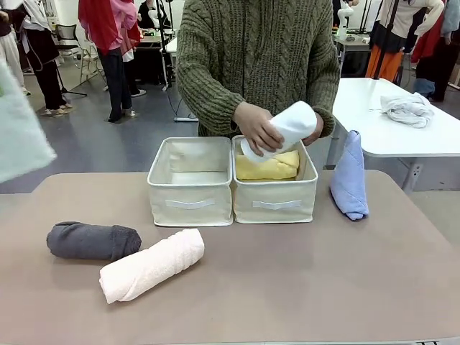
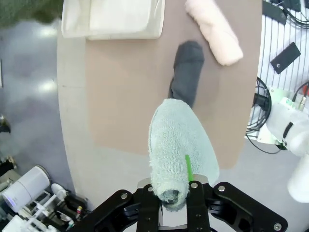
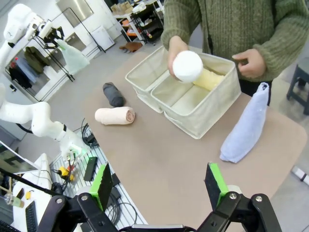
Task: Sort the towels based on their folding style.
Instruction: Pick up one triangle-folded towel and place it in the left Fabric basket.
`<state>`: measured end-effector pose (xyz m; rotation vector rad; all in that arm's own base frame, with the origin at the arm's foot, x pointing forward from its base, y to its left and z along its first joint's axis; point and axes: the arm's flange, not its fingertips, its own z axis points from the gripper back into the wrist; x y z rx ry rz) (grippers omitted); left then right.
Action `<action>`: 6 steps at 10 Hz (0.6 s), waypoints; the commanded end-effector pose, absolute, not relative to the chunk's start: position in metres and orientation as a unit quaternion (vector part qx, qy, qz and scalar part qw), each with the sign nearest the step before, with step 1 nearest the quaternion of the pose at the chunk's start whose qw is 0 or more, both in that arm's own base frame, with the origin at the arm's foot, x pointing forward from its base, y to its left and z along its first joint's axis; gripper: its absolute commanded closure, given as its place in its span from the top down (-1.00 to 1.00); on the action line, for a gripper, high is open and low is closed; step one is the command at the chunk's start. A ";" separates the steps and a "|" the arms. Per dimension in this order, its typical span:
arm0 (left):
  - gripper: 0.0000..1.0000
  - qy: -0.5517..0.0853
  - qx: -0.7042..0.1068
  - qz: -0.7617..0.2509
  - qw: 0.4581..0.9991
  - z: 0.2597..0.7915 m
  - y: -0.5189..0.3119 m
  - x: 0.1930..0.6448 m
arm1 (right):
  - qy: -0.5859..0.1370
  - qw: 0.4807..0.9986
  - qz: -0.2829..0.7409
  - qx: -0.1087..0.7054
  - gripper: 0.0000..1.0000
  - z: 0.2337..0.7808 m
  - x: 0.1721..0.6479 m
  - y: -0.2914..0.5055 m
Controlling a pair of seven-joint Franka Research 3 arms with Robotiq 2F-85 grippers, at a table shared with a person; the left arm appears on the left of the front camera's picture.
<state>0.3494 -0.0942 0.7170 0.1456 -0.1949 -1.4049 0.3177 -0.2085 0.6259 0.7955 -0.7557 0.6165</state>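
Observation:
My left gripper [image 2: 174, 195] is shut on a pale teal towel [image 2: 177, 147], held high above the table's left end; the same teal towel [image 1: 20, 129] shows at the left edge of the front view. A dark grey roll [image 1: 93, 241] and a pale pink roll [image 1: 151, 264] lie front left. The person's hand [image 1: 256, 128] holds a white roll [image 1: 291, 126] over the right bin [image 1: 275, 203], where a yellow roll [image 1: 269, 167] lies. A periwinkle blue folded towel [image 1: 349, 176] leans right of the bins. My right gripper [image 3: 159, 186] hovers open above the table's near right side.
The left bin [image 1: 190, 201] has nothing in it. A white-grey cloth bundle [image 1: 407, 108] lies on a white side table [image 1: 402, 140] at the back right. Bare tabletop [image 1: 302, 280] stretches in front of the bins.

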 end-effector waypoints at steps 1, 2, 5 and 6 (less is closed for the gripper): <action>-0.66 -0.081 0.069 -0.638 0.763 0.706 -0.094 0.371 | -0.359 0.802 0.292 0.377 1.00 0.626 0.317 -0.208; -0.66 -0.091 0.074 -0.623 0.774 0.701 -0.083 0.362 | -0.359 0.802 0.292 0.377 1.00 0.626 0.317 -0.208; -0.66 -0.085 0.067 -0.650 0.752 0.710 -0.112 0.357 | -0.359 0.802 0.292 0.377 1.00 0.626 0.317 -0.208; -0.66 -0.085 0.067 -0.650 0.752 0.710 -0.112 0.357 | -0.359 0.802 0.292 0.377 1.00 0.626 0.317 -0.208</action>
